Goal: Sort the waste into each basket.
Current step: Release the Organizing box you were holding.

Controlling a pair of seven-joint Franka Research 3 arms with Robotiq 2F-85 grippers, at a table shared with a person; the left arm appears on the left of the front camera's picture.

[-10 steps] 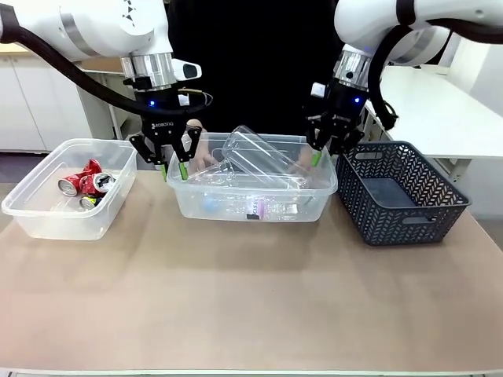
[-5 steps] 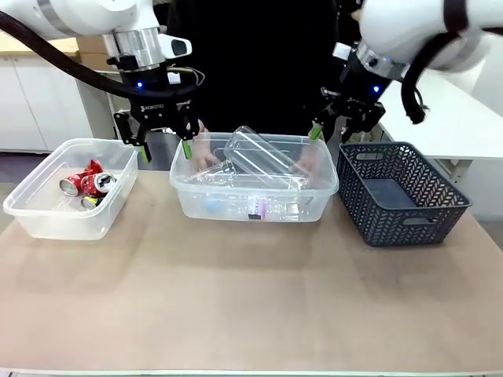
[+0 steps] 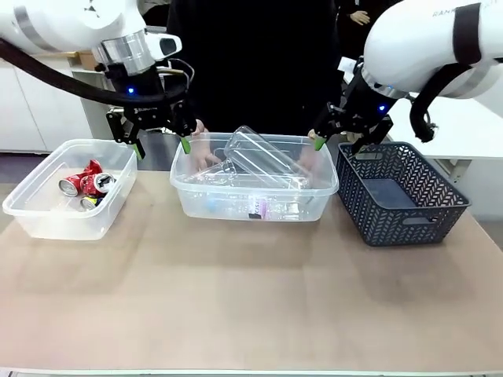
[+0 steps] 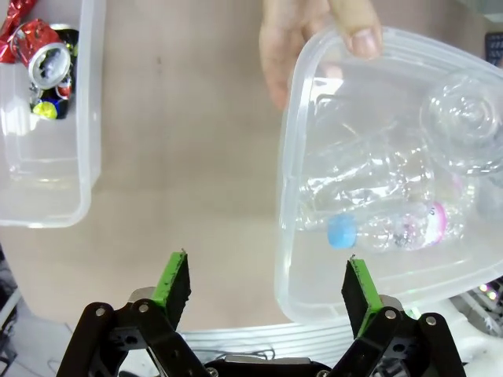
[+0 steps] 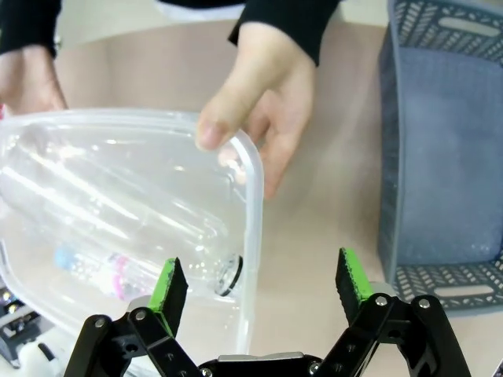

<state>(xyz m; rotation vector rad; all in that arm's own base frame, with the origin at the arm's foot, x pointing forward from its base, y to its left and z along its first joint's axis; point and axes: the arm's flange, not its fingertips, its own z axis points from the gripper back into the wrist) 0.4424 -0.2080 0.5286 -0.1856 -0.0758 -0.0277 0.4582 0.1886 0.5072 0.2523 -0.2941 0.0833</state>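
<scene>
The transparent bottles [image 3: 255, 161] lie heaped in the middle clear bin [image 3: 253, 206], long axes running roughly across the table from one gripper toward the other; one big bottle is propped on the pile, leaning up toward the person. A labelled bottle with a blue cap [image 4: 343, 230] lies low in the bin on the robot's side. The red-and-silver cans [image 3: 85, 182] sit in the other clear bin [image 3: 47, 220], off to the outer side of the left gripper [image 3: 159, 140].

Both grippers hover above table height, empty, jaws spread wide. The left gripper hangs just outside the bottle bin's rim, over the gap between the two clear bins — in its wrist view the bin of bottles lies past one green pad [image 4: 360, 290] and the can bin past the other. The right gripper [image 3: 343, 138] is over the bottle bin's opposite end, between it and the dark lattice basket [image 3: 401, 192]; its wrist view puts the bin's corner ahead of one finger and the basket beyond the other.

The person's hands [image 5: 263, 106] grip the far rim of the bottle bin at both ends, one close ahead of each gripper.

Nothing loose shows on the table, so the sorting looks done or nearly so. Neither arm is clearly nearer the bottles; any reach into the bin would pass close to the person's fingers.
</scene>
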